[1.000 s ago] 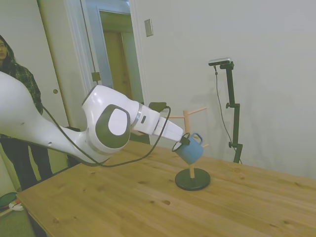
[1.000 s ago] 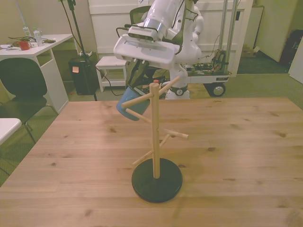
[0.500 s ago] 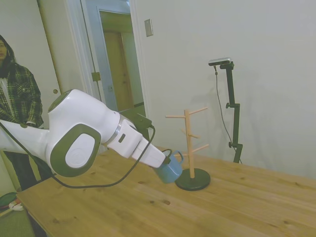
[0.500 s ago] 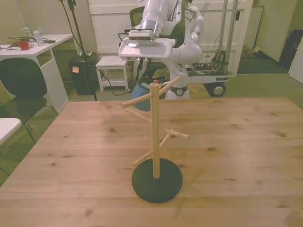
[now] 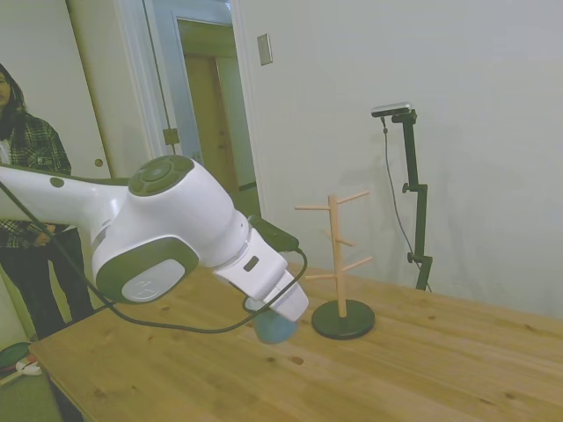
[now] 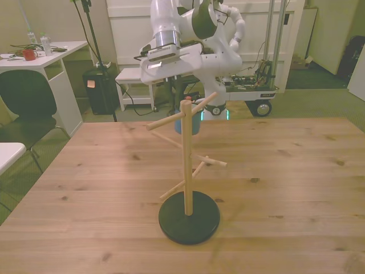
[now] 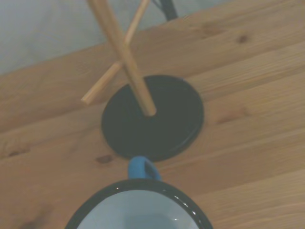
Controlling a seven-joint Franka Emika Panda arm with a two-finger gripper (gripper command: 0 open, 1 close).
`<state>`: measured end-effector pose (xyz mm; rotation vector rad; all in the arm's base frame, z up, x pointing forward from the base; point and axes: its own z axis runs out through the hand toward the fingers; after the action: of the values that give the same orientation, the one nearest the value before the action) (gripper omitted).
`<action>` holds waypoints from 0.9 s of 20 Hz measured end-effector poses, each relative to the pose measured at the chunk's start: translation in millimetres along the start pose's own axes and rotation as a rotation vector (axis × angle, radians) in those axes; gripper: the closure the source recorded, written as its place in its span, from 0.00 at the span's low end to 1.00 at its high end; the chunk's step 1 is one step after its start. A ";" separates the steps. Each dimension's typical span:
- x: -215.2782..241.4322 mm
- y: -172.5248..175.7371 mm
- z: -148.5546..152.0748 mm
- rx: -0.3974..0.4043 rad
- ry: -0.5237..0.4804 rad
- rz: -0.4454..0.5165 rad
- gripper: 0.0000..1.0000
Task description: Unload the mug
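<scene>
One mug (image 5: 275,327) in play, light blue with a dark rim and white inside, off the peg stand (image 5: 337,264) and hanging low over the surface (image 5: 396,369). Side view shows its body and part of its rim and white inside sticking out beside the gripper (image 5: 280,315), mouth up; can't tell whether the bottom is touching the wood. Gripper is clenched on the mug from above. Front view puts the mug (image 6: 190,121) behind the stand's post (image 6: 187,165), under the white hand, over the far part of the surface (image 6: 296,171). Wrist view looks down into the mug (image 7: 138,210): small blue handle points at the stand's black round base (image 7: 171,124), which sits just beside it, apart from the rim. Stand (image 7: 125,57) upright, pegs bare in all views. One person (image 5: 26,202) in a plaid jacket stands by the door at the side view's left edge, well apart from the arm
</scene>
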<state>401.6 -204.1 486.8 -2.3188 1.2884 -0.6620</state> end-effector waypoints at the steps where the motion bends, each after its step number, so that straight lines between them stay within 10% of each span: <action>1: 0.9 -0.3 6.2 -0.010 -0.023 -0.017 1.00; 18: 36.8 23.5 94.2 -0.007 -0.159 -0.006 1.00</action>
<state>457.5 -236.3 405.5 -2.3295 1.2145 -0.4653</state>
